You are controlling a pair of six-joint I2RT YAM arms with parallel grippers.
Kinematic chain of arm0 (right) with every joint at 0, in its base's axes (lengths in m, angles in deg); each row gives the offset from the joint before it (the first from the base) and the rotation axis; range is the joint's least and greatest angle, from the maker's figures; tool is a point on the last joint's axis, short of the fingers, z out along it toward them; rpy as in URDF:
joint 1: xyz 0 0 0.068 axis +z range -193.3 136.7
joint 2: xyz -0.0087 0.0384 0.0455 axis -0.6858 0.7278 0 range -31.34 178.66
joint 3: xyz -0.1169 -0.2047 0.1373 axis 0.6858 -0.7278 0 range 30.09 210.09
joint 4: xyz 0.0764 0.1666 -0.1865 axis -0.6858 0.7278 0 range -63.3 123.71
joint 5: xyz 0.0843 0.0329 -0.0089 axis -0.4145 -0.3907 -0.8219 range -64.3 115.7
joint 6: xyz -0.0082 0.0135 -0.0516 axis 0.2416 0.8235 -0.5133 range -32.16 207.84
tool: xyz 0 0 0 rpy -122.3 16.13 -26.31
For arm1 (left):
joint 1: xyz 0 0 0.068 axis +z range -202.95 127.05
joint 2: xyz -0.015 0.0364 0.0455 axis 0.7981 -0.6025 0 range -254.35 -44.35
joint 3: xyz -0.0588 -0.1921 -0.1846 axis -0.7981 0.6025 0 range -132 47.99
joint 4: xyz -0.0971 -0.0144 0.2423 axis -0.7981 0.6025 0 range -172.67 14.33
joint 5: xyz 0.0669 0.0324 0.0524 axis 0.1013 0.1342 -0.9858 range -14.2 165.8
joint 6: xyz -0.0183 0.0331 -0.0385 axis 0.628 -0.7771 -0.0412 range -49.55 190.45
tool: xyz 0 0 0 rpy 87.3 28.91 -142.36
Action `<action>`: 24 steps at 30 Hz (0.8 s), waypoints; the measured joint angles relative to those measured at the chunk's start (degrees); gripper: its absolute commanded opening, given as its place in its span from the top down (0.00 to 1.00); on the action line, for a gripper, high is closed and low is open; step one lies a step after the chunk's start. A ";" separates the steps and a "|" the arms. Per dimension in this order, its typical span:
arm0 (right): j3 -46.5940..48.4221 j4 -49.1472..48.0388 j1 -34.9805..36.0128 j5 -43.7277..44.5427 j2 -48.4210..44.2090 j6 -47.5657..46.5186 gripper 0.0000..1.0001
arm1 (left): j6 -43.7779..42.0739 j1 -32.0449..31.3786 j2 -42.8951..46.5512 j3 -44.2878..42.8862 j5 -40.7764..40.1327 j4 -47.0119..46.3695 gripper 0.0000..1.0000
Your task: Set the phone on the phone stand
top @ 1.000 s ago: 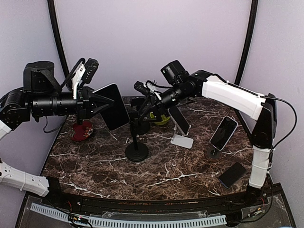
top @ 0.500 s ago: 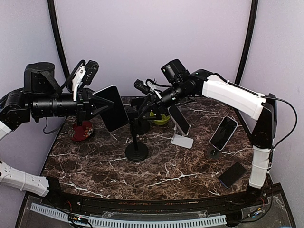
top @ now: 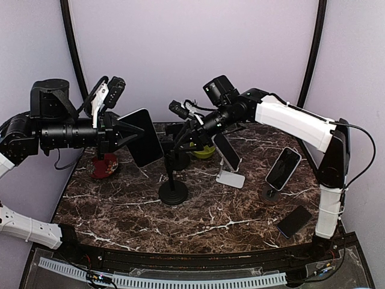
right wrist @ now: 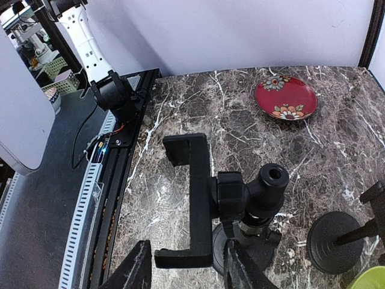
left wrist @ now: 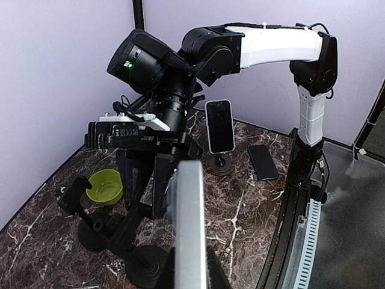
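The left pincer (top: pixel 124 133) grips the phone (top: pixel 143 136) by one long edge, aloft at 9 o'clock of the phone stand (top: pixel 174 180). The phone's long axis runs from 11 to 5 o'clock. The right pincer (right wrist: pixel 186 270) gapes wide astride the clamp (right wrist: pixel 189 198).

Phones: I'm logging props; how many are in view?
4: the raised phone in the left pincer, the centre phone on the white stand, the right phone on the round stand, and the flat phone on the table, front right. More could be hidden.
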 measured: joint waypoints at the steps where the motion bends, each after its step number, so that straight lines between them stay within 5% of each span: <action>1: 0.00 0.00 0.00 0.00 0.02 0.13 0.57 | 0.00 0.00 -0.02 0.00 0.02 0.02 1.00; 12: 0.11 -1.20 -0.02 0.20 0.24 0.37 0.88 | -0.04 0.00 -1.05 0.00 0.96 -0.04 1.00; 24: -5.88 0.17 -0.04 -1.38 -5.35 -1.66 1.00 | -1.16 0.02 -12.66 -3.96 9.46 -0.37 1.00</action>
